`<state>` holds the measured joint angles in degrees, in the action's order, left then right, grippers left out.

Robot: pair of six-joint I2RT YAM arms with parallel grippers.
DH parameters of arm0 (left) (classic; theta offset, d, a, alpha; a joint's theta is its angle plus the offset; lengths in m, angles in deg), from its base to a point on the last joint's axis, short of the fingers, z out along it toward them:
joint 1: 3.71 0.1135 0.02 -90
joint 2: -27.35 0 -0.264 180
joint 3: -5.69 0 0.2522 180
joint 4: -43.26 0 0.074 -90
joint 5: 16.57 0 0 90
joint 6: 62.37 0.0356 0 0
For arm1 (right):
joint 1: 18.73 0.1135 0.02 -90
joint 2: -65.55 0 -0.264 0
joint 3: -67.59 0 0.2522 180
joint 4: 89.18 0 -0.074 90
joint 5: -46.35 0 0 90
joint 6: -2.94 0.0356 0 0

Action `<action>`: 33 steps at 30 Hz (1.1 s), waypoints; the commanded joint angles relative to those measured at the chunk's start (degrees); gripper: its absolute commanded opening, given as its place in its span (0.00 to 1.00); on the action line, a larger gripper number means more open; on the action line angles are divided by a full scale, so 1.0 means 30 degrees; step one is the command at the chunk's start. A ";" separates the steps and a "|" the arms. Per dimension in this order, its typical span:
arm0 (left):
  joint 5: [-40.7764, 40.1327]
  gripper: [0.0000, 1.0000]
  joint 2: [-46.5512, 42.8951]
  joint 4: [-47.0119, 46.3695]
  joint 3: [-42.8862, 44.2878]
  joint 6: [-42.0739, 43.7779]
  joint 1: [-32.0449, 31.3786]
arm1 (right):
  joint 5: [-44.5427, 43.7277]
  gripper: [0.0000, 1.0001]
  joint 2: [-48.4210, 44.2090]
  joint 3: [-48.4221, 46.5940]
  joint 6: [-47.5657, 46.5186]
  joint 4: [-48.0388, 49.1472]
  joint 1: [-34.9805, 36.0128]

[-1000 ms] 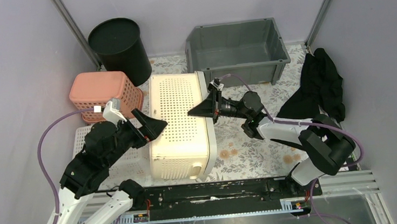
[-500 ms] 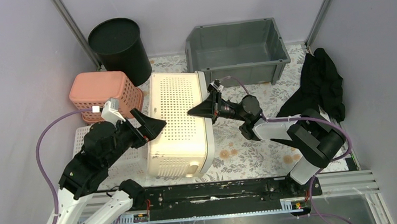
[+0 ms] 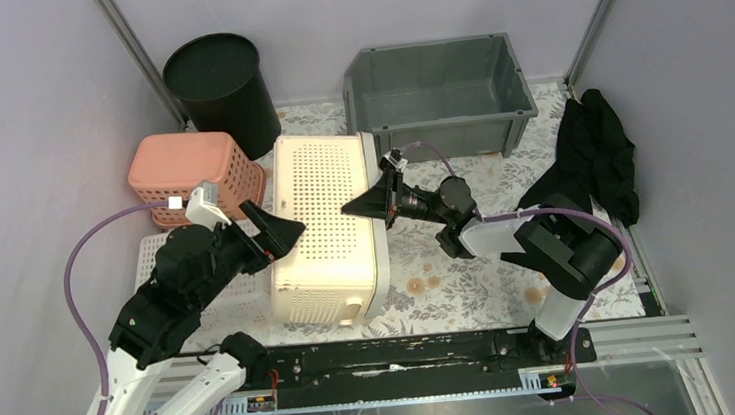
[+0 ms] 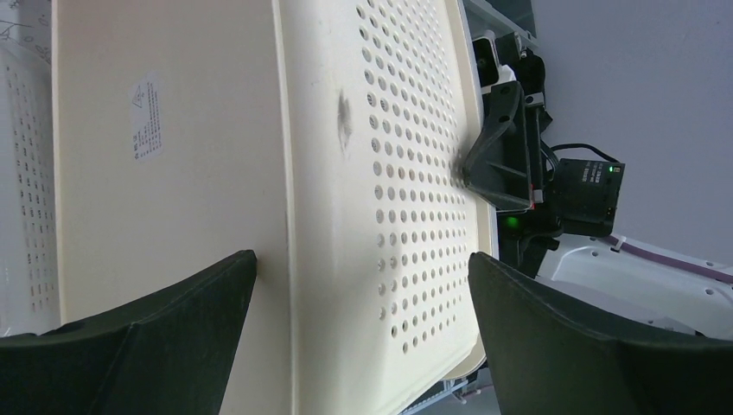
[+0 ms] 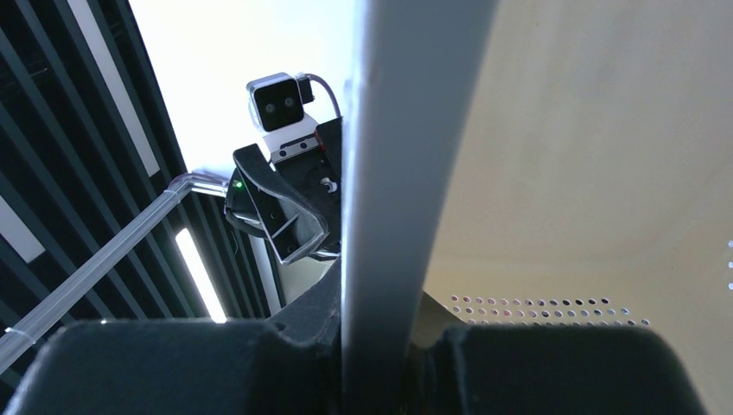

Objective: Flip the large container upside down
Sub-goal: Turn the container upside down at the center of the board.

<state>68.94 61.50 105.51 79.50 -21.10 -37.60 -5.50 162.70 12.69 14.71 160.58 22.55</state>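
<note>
The large container [image 3: 330, 226] is a cream perforated bin, tipped on its side mid-table with its rim toward the right. My right gripper [image 3: 371, 205] is shut on that rim; in the right wrist view the rim's edge [image 5: 406, 173] runs upright between the pads of the gripper [image 5: 393, 333]. My left gripper [image 3: 275, 234] stands open against the container's left side. In the left wrist view the container's bottom edge and holed wall [image 4: 372, 173] fill the wide gap of the gripper [image 4: 361, 259], and neither finger clamps it. The right gripper [image 4: 497, 156] shows beyond.
A pink basket [image 3: 195, 172] and a black bucket [image 3: 221, 90] stand behind the left arm. A grey bin [image 3: 439, 91] sits at the back, a black cloth [image 3: 591, 163] at the right. A flat white perforated tray [image 3: 162, 256] lies under the left arm.
The container has shifted slightly toward the left, its near end sliding left. My right gripper moved slightly left with the rim and its arm shifted left. The left gripper barely shifted.
</note>
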 commanded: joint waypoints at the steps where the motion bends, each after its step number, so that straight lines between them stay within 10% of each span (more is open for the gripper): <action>1: 0.0121 1.00 0.0128 -0.0079 0.0403 0.0245 0.0046 | -0.0911 0.00 0.0139 -0.1522 -0.0589 0.4741 0.0303; 33: 0.0061 1.00 0.0028 -0.0136 0.0342 0.0218 0.0046 | -0.1865 0.00 0.0775 -0.5180 -0.0286 0.4762 0.1385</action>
<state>63.52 61.50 106.63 79.72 -18.70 -37.01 -5.10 167.97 3.90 13.01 158.77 24.14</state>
